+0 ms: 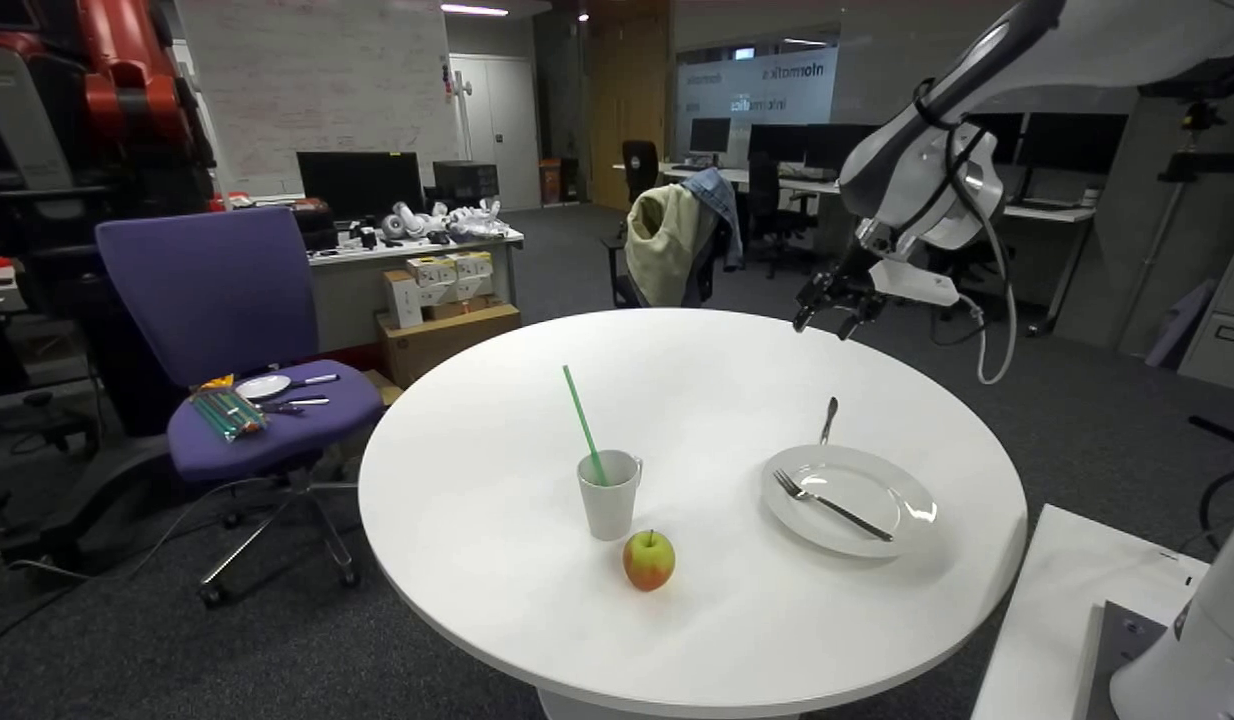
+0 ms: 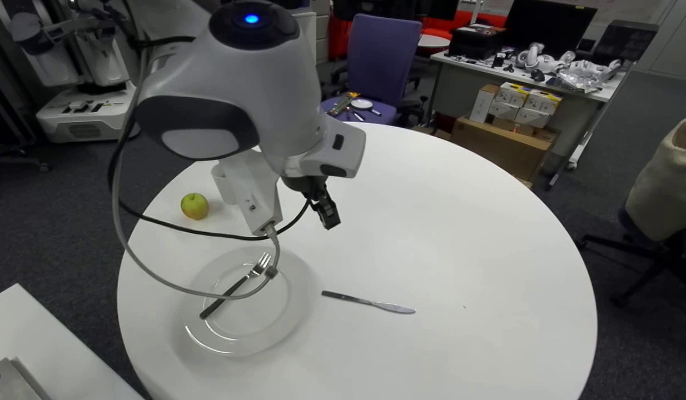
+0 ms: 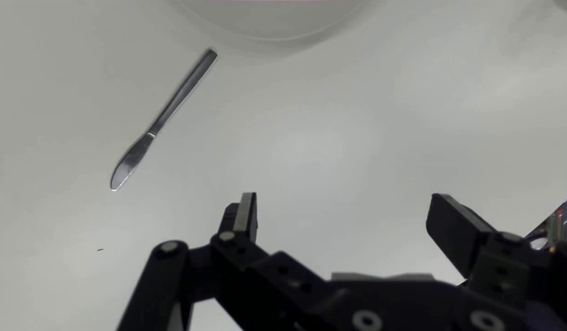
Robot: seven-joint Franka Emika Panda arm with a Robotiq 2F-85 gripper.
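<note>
My gripper [image 1: 823,325] hangs over the far part of the round white table, jaws wide apart, with nothing between them. In the wrist view only tabletop shows between the fingertips of the gripper [image 3: 344,197]. Nearest is a silver table knife [image 3: 180,96], lying flat and apart from the fingers. A white plate [image 1: 797,520] sits beside the knife, with a fork [image 1: 849,516] resting across it. Farther off stands a white mug [image 1: 610,510] with a green straw [image 1: 582,415] leaning in it. A yellow-red apple [image 1: 649,562] is close to the mug. The arm partly hides the mug in an exterior view.
A purple chair [image 1: 212,300] holding a few items stands beyond the table [image 1: 497,600]. Another chair bears a pale jacket [image 1: 667,240]. Loose cables [image 2: 120,211] loop from the arm above the plate's area. The robot's base rests on a white bench [image 1: 1097,560].
</note>
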